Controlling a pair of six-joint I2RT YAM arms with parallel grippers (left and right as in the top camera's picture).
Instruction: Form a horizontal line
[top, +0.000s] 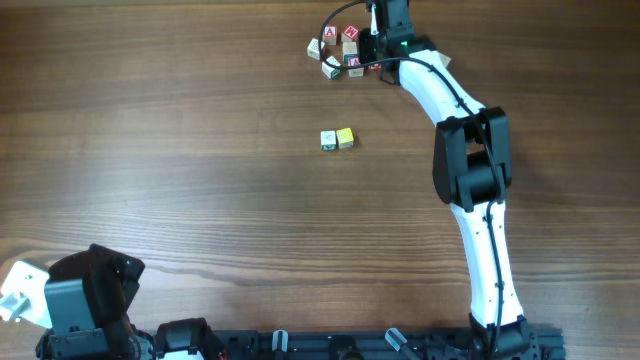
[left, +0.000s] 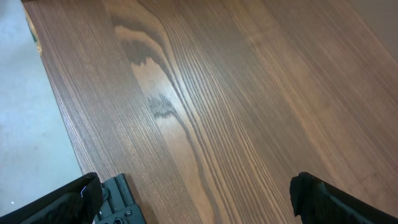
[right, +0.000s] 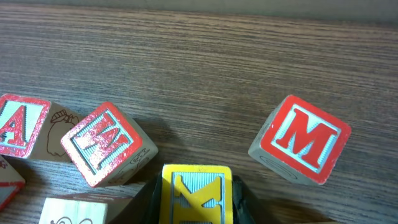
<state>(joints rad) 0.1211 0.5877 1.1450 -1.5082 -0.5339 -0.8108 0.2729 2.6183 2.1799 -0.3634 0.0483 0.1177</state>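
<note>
The horizontal line (top: 337, 139) is a short row of two touching cubes mid-table: a white cube with a green mark (top: 328, 140) on the left and a yellow cube (top: 345, 138) on the right. My right gripper (right: 196, 199) is shut on a yellow K cube (right: 196, 190), its dark fingers pressed to both sides. In the overhead view it sits at the loose cluster (top: 340, 52) at the far edge. My left gripper (left: 196, 199) is open and empty over bare wood at the near left corner.
Red-lettered cubes lie round the held cube: an M cube (right: 301, 140) to the right, a tilted red cube (right: 106, 144) and an A cube (right: 18, 126) to the left. A pale cube (right: 71, 211) lies at the lower left. The table's left edge (left: 56, 118) is close to my left gripper.
</note>
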